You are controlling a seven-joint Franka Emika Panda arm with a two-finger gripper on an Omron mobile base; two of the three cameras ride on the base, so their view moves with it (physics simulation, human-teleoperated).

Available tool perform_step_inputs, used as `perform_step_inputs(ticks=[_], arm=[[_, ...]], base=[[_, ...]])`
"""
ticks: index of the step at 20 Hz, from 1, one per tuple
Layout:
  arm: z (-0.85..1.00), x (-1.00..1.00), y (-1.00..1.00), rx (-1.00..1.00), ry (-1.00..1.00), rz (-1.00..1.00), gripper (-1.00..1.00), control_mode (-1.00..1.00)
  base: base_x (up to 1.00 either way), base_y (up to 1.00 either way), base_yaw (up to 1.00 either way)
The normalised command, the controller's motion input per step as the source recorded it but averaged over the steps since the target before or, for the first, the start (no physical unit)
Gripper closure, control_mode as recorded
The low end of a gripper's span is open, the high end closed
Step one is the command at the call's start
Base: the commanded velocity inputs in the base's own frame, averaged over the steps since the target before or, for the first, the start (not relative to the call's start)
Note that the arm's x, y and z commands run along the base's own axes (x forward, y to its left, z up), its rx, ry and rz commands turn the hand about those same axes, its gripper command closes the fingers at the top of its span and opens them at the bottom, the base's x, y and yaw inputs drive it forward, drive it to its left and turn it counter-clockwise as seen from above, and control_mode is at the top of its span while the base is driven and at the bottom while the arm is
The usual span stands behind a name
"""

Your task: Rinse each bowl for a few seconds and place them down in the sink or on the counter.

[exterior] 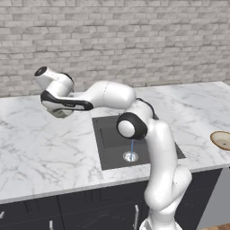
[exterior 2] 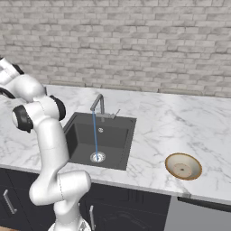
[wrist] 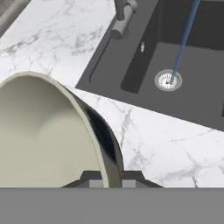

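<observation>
Cream bowl (wrist: 48, 131) sits right at gripper (wrist: 111, 177), rim pinched between fingertips (wrist: 94, 178); jaws nearly closed, grasping bowl wall. Bowl held above counter (exterior: 45, 143), left of sink (exterior: 108, 148). Bowl deep, pale greenish-cream, glossy inside. Water stream (exterior 2: 95, 135) runs from faucet (exterior 2: 99, 106) onto drain (exterior 2: 98, 157). Tan bowl (exterior 2: 182, 166) rests on counter, well right of sink.

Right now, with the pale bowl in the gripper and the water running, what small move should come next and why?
Probably carry the pale bowl sideways toward the sink and under the stream. The gripper is shut on its rim over the counter, beside the basin, and the water falls straight onto the drain, missing the bowl.
</observation>
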Motion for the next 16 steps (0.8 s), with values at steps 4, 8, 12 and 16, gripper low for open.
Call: perform_step_inputs(ticks=[4,8,12,16], arm=[[-0.04,-0.34,-0.01,-0.05,-0.08,-0.36,1.00,-1.00],[-0.22,-0.27,0.00,-0.07,-0.14,-0.36,1.00,-1.00],[-0.56,-0.27,0.08,-0.03,-0.25,-0.31,1.00,-1.00],[-0.67,-0.32,0.31,0.08,-0.34,-0.27,1.00,-1.00]], base=[[0.00,0.00,0.00],[0.00,0.00,0.00],[0.00,0.00,0.00],[0.00,0.00,0.00]])
